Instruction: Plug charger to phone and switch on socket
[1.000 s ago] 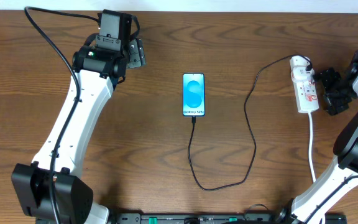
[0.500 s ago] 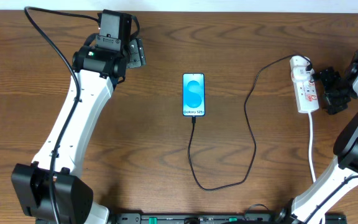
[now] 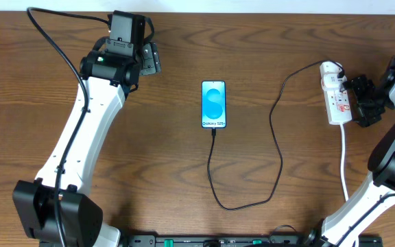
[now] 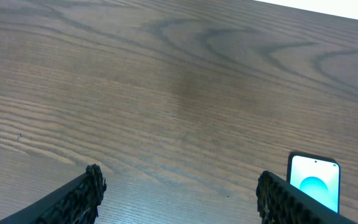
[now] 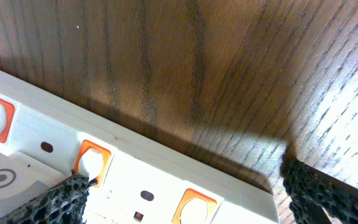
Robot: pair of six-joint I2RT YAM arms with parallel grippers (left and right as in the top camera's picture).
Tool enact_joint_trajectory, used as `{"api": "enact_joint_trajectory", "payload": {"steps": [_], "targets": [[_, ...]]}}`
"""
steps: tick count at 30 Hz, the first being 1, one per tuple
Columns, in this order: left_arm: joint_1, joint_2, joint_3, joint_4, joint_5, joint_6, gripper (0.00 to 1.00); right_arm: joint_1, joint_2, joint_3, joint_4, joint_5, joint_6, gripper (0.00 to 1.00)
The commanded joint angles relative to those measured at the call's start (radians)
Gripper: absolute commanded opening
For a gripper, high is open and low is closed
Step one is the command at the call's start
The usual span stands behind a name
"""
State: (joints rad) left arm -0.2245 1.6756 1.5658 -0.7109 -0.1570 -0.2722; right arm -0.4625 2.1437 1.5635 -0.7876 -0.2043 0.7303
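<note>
1. Currently, the phone (image 3: 213, 104) lies flat near the middle of the wooden table (image 3: 149, 151), screen up and lit blue, its long axis running from the far edge towards the near edge
2. The charger (image 3: 278, 147) is plugged into the far end of the socket, its cable lying on the table. Its small tip meets the phone's near short edge, and the overhead view cannot confirm whether it is fully seated. From there the cable runs towards the near edge, loops back to the right and climbs to the far end of the socket (image 3: 337, 96)
3. The socket lies at the right side of the table, well apart from the phone, with its white cord (image 3: 345, 161) leaving the near end. The position of its switch cannot be read
4. The left gripper (image 3: 151, 60) hovers over bare wood at the far left, well apart from the phone. In the left wrist view its jaws stand wide apart and empty, and the top of the phone (image 4: 314, 190) shows just beside the right finger (image 4: 278, 196)
5. The right gripper (image 3: 362, 99) sits just beside the right long side of the socket, jaws spread wide and holding nothing. In the right wrist view the white face of the socket (image 5: 135, 180), with its orange-red markings, lies beneath the open jaws, one finger (image 5: 67, 196) over the socket and the other over the table; contact cannot be determined
</note>
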Motion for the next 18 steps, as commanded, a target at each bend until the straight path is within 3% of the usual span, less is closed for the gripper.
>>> {"api": "enact_joint_trajectory", "payload": {"steps": [1,18], "targets": [[-0.001,0.004,-0.002,-0.003,-0.016,0.01,0.8,0.012,0.017,-0.003,-0.008,0.019,-0.013,0.99],[-0.001,0.004,-0.002,-0.003,-0.016,0.01,0.8,-0.032,0.017,-0.003,0.017,-0.006,-0.006,0.99]]}}
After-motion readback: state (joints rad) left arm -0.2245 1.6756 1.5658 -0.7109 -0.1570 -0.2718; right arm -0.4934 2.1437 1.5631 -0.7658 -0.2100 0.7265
